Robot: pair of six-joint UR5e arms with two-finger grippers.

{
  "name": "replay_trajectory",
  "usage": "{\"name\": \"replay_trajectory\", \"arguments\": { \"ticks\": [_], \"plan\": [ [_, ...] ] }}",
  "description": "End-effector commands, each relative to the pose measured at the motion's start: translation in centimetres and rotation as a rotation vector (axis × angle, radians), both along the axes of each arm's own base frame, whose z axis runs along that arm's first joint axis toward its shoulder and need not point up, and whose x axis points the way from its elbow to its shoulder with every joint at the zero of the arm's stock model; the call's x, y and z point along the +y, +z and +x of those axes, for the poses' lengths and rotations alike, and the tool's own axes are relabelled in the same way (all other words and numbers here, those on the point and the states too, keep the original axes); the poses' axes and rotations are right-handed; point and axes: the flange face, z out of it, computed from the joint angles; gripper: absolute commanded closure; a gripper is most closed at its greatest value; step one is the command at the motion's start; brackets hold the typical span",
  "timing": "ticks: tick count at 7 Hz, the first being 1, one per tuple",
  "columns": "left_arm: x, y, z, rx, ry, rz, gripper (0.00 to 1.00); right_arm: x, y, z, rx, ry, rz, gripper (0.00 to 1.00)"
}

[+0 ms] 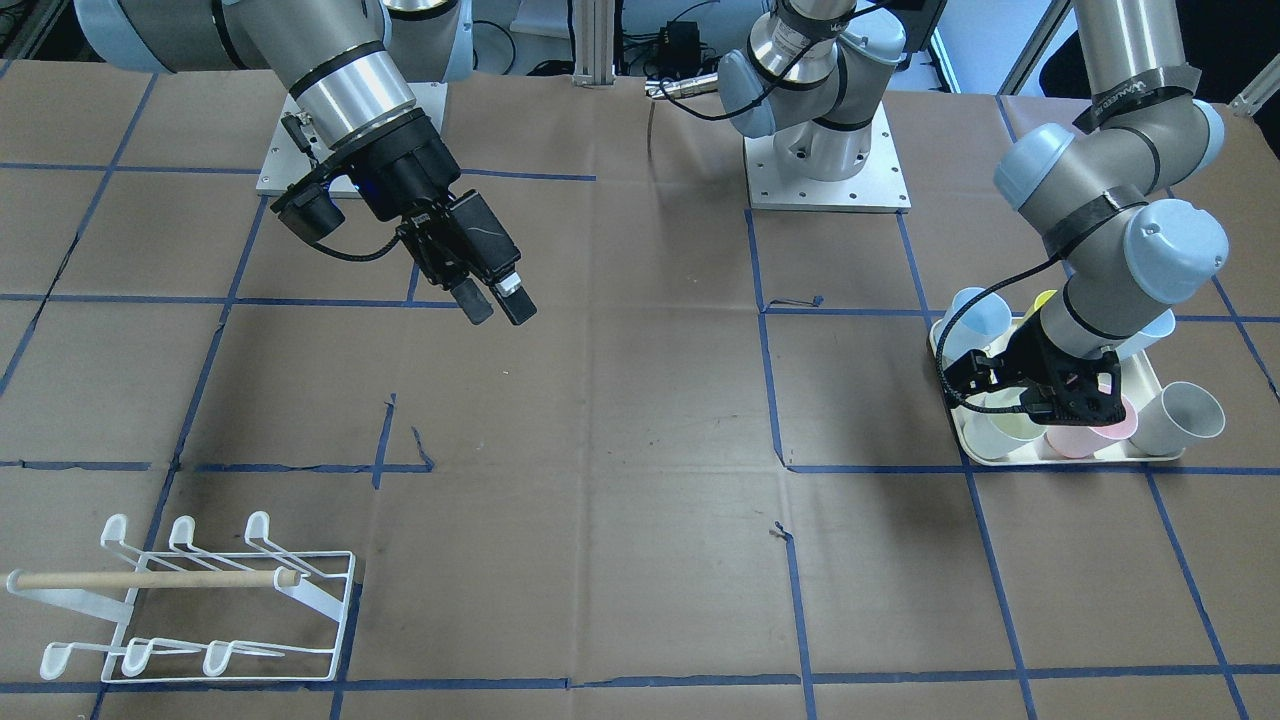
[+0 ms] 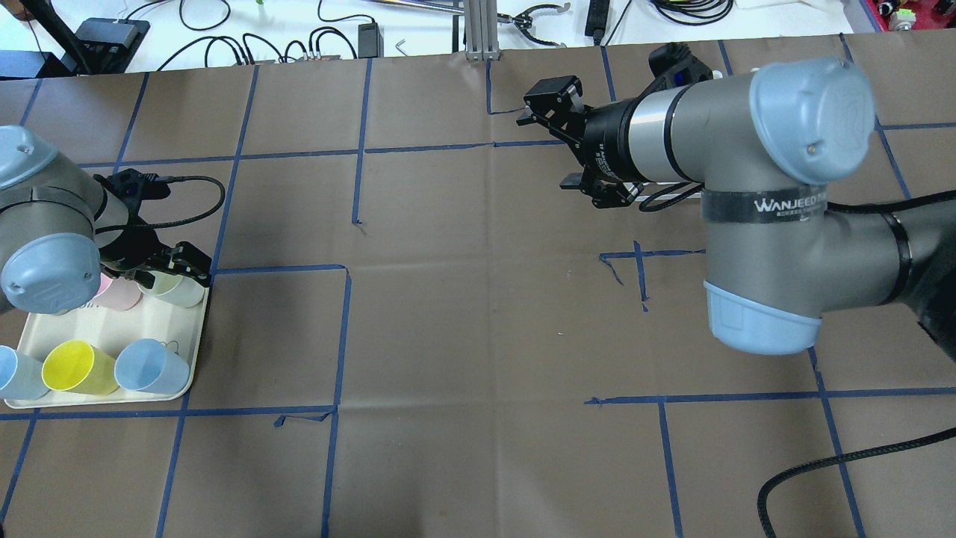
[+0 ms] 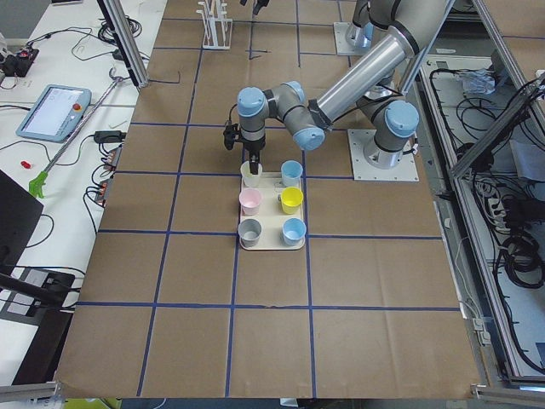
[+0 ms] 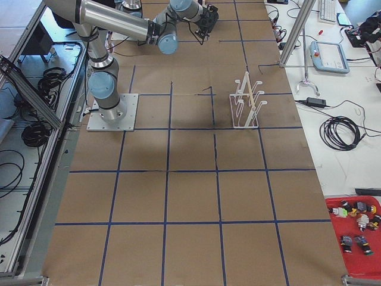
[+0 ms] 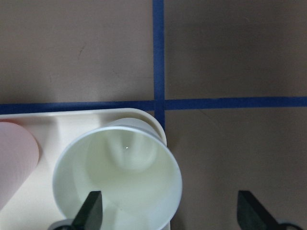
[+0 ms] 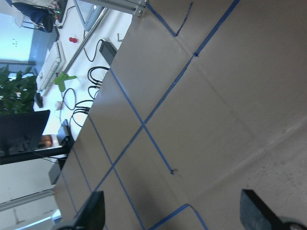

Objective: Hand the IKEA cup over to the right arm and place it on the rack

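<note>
Hovering left gripper [image 5: 169, 201]: opened wide and holding nothing. In the left wrist view one finger [image 5: 91, 213] stands over the mouth of the pale cup [image 5: 120, 172], while the other is outside the rim, over the brown paper. Whether a finger touches the cup wall, I cannot tell.
Place of the pale cup: in a corner of the cream tray [image 2: 104, 327], at the left edge of the overhead view, just beside a pink cup [image 5: 12, 160].
Direction of the pale cup: it stands upright, long axis vertical, mouth pointing up.
Other claw, the right gripper [image 1: 497, 305]: opened, with nothing between the fingers, above bare paper in the upper left of the front-facing view, tilted downward.
White wire rack [image 1: 200, 600]: on the table in the lower left corner of the front-facing view, well apart from both grippers, with a wooden dowel [image 1: 150, 578] lying across it.
</note>
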Motion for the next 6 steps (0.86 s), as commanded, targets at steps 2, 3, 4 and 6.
{"name": "replay_trajectory", "arguments": {
  "ticks": [2, 3, 4, 6],
  "plan": [
    [0.0, -0.1, 0.2, -0.011, 0.001, 0.015, 0.77, 3.0, -0.4, 0.9, -0.296, -0.081, 0.010, 0.00],
    [0.0, 0.1, 0.5, -0.034, 0.003, 0.024, 0.98, 3.8, -0.4, 1.1, -0.330, -0.054, -0.012, 0.00],
    [0.1, 0.0, 0.5, -0.033, 0.003, 0.025, 1.00, 4.0, -0.3, 1.1, -0.334, -0.048, -0.034, 0.00],
    [-0.1, 0.9, 0.5, -0.042, 0.002, 0.006, 1.00, 3.9, -0.3, 1.1, -0.333, -0.047, -0.035, 0.00]
  ]
}}
